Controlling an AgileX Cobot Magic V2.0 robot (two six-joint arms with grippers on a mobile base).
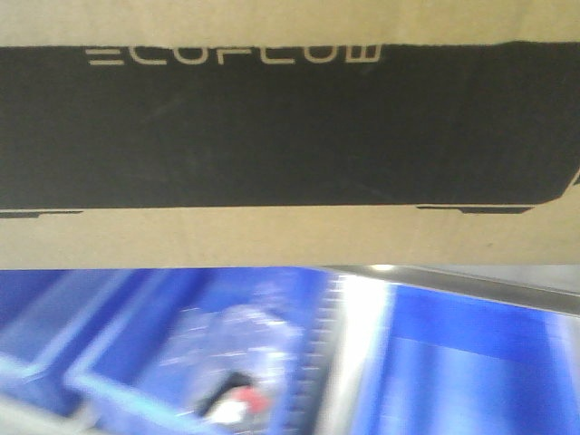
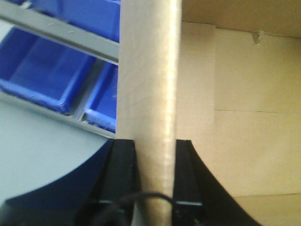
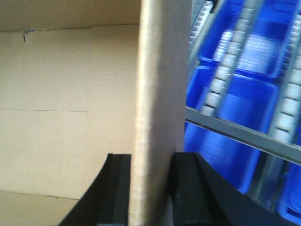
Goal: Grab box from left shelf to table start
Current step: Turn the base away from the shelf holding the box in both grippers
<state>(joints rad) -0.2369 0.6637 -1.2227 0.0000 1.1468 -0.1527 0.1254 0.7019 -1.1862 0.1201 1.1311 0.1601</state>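
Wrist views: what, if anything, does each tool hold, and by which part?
Both hold the box: the left tool and the right tool each clamp the edge of a cardboard wall from both faces.

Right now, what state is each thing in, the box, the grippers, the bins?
box, a wall clamped in each gripper, inside bare where visible
left gripper, shut on a box wall
right gripper, shut on a box wall
blue bins, upright, not touched by either gripper

- box (image 1: pixel 272 240): plain brown cardboard
- panel (image 1: pixel 272 127) on box: black, pale "ECOFLOW" lettering along its top
- bins (image 1: pixel 136 340): blue
- shelf rail (image 1: pixel 358 349): shiny silver-grey
- left end effector (image 2: pixel 154 172), right end effector (image 3: pixel 150 176): black
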